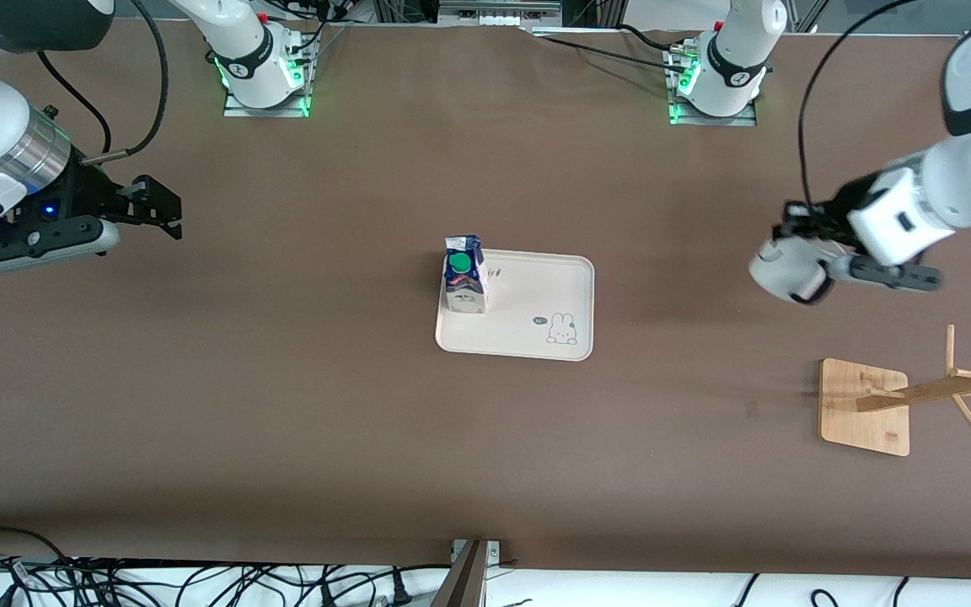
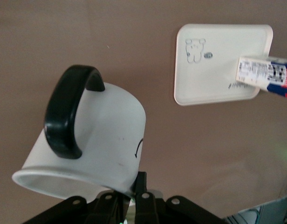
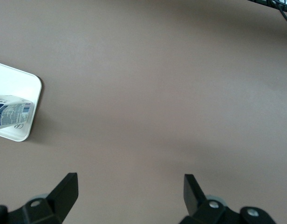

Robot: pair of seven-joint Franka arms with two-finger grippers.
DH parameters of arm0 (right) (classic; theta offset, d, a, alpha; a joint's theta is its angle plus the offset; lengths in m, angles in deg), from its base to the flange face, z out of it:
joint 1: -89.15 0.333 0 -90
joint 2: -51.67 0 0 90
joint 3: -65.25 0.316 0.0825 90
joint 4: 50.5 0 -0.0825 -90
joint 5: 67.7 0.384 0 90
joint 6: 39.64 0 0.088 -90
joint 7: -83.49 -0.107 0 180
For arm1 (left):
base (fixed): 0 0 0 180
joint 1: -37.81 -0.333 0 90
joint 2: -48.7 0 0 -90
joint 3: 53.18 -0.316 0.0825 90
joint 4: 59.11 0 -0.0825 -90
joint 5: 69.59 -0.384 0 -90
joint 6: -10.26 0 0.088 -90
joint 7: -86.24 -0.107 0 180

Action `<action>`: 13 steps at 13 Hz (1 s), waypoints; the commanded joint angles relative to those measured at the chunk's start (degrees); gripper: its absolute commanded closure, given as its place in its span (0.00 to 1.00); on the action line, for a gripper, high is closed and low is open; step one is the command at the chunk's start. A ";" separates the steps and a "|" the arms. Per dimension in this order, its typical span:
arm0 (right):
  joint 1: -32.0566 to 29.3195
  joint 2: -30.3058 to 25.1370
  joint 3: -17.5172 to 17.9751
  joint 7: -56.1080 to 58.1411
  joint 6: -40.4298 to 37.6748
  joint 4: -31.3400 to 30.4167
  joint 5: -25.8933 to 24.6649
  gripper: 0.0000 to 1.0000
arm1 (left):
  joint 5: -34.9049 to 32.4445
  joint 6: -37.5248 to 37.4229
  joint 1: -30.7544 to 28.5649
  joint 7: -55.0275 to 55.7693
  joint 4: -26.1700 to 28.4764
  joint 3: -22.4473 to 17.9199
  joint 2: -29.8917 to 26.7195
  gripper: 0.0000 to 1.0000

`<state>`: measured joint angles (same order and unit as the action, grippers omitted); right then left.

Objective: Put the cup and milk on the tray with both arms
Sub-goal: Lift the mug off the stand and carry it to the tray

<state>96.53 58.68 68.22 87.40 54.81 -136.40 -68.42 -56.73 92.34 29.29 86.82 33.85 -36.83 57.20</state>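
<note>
A: Standing upright at a corner of the tray (image 1: 536, 337), toward the right arm's end and the edge nearer the robot bases, is the milk (image 1: 464, 276): a small blue and white carton, green round cap on top, barcode panel showing in the left wrist view.

B: Tray itself?

A: Cream, flat, rounded corners, small bunny outline at the corner nearer the front camera. Lettering too small to read.

B: Cup?

A: The cup (image 2: 87, 140) is white with a black handle, tipped on its side in the air, held in the left gripper (image 1: 797, 253) over bare table (image 1: 283, 421) at the left arm's end. Fingers are closed on its lower wall. Only a curved black stroke of the print shows; the rest is turned away. In the front view the cup mostly hides the fingers.

B: Right side?

A: The right gripper (image 3: 129, 189) hangs over bare table at its own end, fingers spread wide, holding nothing.

B: Anything else?

A: A wooden rack (image 1: 873, 405) nearer the camera, below the left gripper; the end of its post reaches the frame edge.
</note>
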 commanded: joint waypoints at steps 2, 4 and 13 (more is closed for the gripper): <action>-0.09 -0.07 0.19 -0.83 -0.14 0.55 -0.50 0.00 | -1.60 -5.00 1.13 1.00 -1.38 6.15 4.15 1.00; -0.09 -0.07 0.19 -0.83 -0.14 0.55 -0.50 0.00 | -1.52 -1.94 4.56 4.76 -1.55 5.97 7.30 1.00; -0.18 0.02 0.11 -0.83 -0.14 0.55 -0.50 0.00 | -7.41 6.14 21.17 28.95 -23.09 4.22 36.31 1.00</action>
<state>96.48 58.69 68.16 87.38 54.81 -136.33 -68.42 -62.70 97.35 47.41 113.74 14.85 -31.62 89.82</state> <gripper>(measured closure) 0.000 0.907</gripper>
